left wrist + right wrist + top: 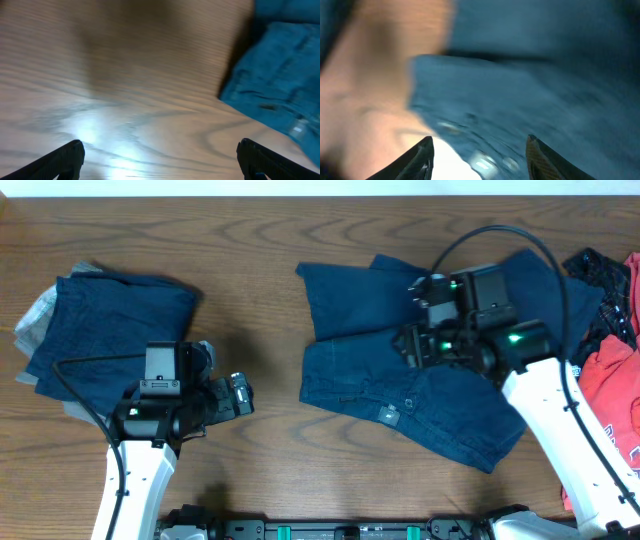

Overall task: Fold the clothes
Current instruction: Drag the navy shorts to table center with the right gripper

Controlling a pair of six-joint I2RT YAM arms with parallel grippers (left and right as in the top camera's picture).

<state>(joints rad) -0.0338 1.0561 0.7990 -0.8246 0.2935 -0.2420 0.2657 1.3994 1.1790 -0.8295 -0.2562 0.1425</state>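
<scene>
A pair of dark blue denim shorts [400, 370] lies spread and partly folded at the table's middle right. It also shows in the left wrist view [280, 75] and, blurred, in the right wrist view [530, 90]. My right gripper [412, 345] hovers over the shorts, open and empty, and appears in its own view [480, 155]. My left gripper [240, 393] is open and empty above bare wood to the left of the shorts, as in the left wrist view [160, 160]. A folded dark blue garment [110, 330] lies at the far left.
A grey cloth [35, 320] peeks from under the folded garment at the left. A pile of clothes sits at the right edge, with a red piece [610, 400] and a dark patterned piece [600, 275]. Wooden table [250, 280] between the garments.
</scene>
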